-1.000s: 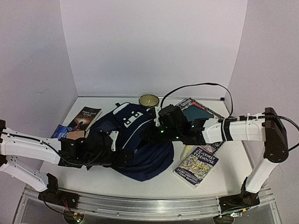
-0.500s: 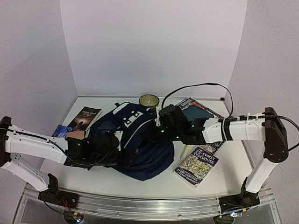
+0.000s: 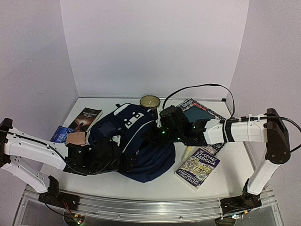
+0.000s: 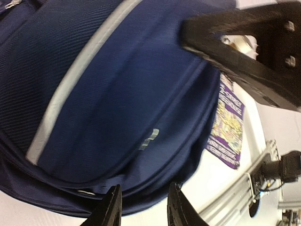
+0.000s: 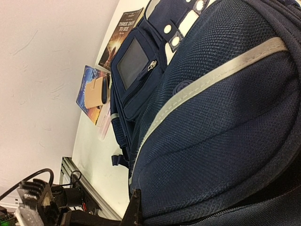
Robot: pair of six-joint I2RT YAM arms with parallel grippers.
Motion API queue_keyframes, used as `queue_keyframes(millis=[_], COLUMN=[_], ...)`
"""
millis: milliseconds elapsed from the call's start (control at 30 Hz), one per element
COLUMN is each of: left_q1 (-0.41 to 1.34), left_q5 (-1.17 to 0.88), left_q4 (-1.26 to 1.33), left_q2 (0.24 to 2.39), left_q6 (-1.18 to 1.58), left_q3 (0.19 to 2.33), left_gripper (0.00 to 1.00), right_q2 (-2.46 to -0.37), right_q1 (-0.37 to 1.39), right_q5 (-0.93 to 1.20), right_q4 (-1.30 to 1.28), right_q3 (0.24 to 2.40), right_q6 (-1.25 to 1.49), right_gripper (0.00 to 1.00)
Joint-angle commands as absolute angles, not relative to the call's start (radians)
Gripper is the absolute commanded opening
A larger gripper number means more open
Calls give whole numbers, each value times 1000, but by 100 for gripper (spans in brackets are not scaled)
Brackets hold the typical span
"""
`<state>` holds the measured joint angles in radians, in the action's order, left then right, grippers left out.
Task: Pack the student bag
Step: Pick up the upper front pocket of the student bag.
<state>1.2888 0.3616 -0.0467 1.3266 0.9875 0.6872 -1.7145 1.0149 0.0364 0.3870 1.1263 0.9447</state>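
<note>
The student bag (image 3: pixel 141 141), navy with a pale diagonal stripe, lies in the middle of the table. My left gripper (image 3: pixel 126 161) is at its near left edge. In the left wrist view its fingertips (image 4: pixel 111 207) stand apart just short of the bag's lower seam (image 4: pixel 141 186), with nothing pinched between them. My right gripper (image 3: pixel 151 134) reaches in from the right onto the top of the bag. Its one visible fingertip (image 5: pixel 136 207) is shut tight against a fold of the bag's fabric (image 5: pixel 211 141).
A dark book (image 3: pixel 87 117) and a blue book (image 3: pixel 59 133) with a tan case (image 3: pixel 75 138) lie left of the bag. A round tin (image 3: pixel 150 100) sits behind it. A purple book (image 3: pixel 200 167) and a magazine (image 3: pixel 195 112) lie to the right.
My left arm has shifted only slightly at the bag's near left edge. The right arm has stayed put.
</note>
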Motion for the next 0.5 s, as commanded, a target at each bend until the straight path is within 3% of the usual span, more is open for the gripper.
queue_keyframes(millis=[0,467], left_q1=[1290,1290], left_q5=[435,437], left_q4=[-28,84], left_q2=[1303,1453], left_q6=[1013,970], left_q3=[673,727], left_gripper=[34,30], right_q2=[-1656,-1674], right_q1=[1016,1016], right_q5=[9,44], right_q4=[475,477], right_q3=[1183,1192], right_q6=[942,959], right_gripper=[0,0])
